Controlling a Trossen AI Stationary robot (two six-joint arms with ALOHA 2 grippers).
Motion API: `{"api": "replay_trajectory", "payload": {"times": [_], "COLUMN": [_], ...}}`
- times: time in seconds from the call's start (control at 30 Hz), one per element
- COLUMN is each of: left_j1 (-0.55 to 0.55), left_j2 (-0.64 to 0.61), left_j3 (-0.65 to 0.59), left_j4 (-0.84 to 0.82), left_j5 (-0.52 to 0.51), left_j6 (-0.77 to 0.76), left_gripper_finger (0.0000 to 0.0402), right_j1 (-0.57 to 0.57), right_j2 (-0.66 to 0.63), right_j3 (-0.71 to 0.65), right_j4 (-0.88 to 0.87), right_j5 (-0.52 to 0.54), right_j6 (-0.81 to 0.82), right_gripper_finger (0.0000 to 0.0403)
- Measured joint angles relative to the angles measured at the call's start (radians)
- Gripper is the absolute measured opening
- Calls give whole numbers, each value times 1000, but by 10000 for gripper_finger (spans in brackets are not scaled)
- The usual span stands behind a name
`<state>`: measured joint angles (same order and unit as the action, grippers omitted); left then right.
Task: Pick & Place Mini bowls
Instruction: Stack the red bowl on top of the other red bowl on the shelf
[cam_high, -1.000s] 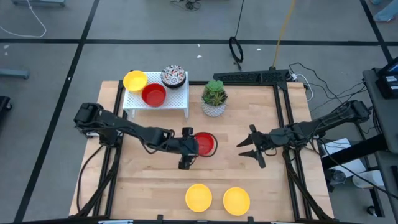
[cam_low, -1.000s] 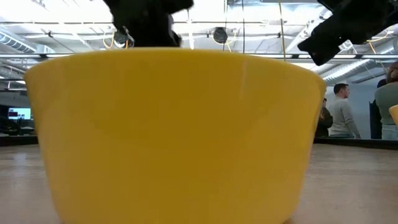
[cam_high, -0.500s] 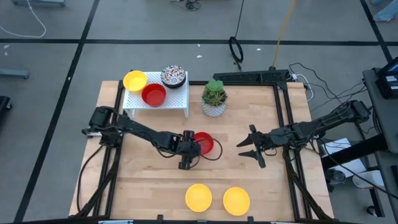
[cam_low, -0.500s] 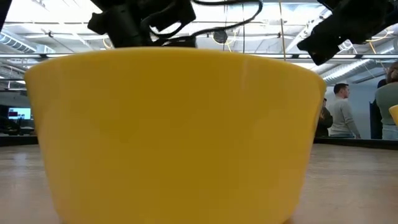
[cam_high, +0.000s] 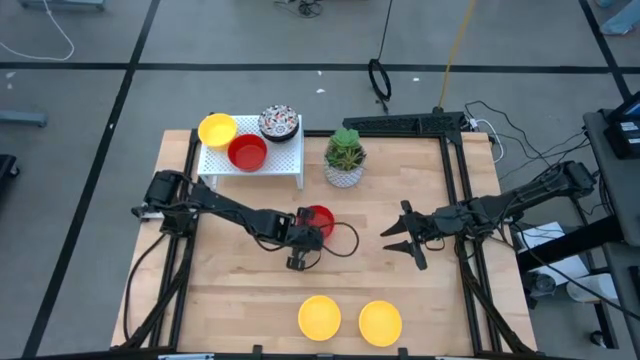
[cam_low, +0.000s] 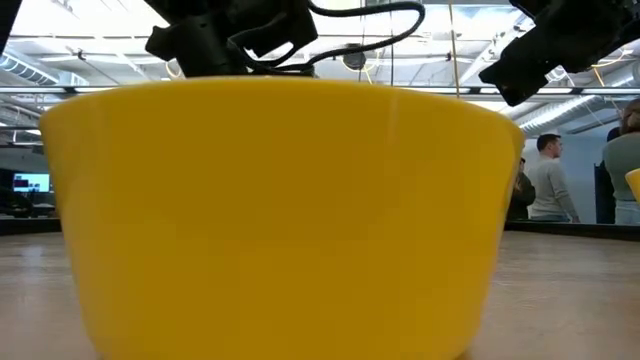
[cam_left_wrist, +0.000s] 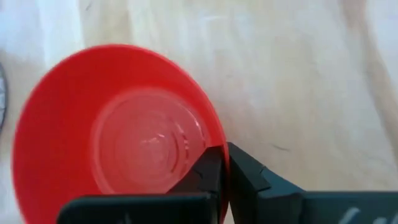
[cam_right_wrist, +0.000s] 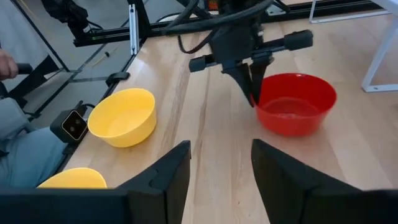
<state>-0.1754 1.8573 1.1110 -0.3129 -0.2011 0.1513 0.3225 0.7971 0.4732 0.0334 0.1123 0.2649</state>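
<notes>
Left gripper: I see my left gripper (cam_high: 309, 236) at mid-table, its fingers (cam_left_wrist: 214, 171) pinched together on the rim of the red bowl (cam_high: 319, 222), one finger inside the wall and one outside. The jaws are closed down to the thickness of that rim.
Red bowl: it sits on the table (cam_high: 250, 290) near the middle, upright, with my left gripper clamped on its near edge. From the right wrist camera I see the same bowl (cam_right_wrist: 294, 102) with the left gripper (cam_right_wrist: 252, 87) coming down onto its rim.
Right gripper: my right gripper (cam_high: 398, 238) hangs over the right half of the table, well apart from the red bowl. Its fingers (cam_right_wrist: 165, 180) stand wide apart and I have nothing between them.
Front bowls: two yellow bowls sit side by side near the front edge, one (cam_high: 320, 316) to the left and the other (cam_high: 380, 322) to the right. The low camera is almost filled by one yellow bowl (cam_low: 280, 215).
Rack: a white rack (cam_high: 285, 160) stands at the back left of the table. On it I see a yellow bowl (cam_high: 216, 130), a second red bowl (cam_high: 247, 152) and a patterned bowl (cam_high: 279, 123).
Plant: a white pot with a green plant (cam_high: 345, 157) stands just right of the rack.
Room: a person (cam_low: 548, 180) stands beyond the table in the low camera.
</notes>
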Motion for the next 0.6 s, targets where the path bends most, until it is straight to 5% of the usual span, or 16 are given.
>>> {"api": "replay_trajectory", "payload": {"times": [0.37,0.6], "left_j1": [9,40], "left_j2": [-191,-411], "left_j3": [28,45], "left_j4": [-3,-125], "left_j5": [-19,-238], "left_j6": [1,-55], "left_gripper_finger": [14,9], "right_j1": [0,0], "right_j2": [0,0], "right_j3": [0,0], "right_j4": [0,7], "right_j5": [0,-3], "right_j6": [-23,-24], "right_gripper_finger": [144,145]}}
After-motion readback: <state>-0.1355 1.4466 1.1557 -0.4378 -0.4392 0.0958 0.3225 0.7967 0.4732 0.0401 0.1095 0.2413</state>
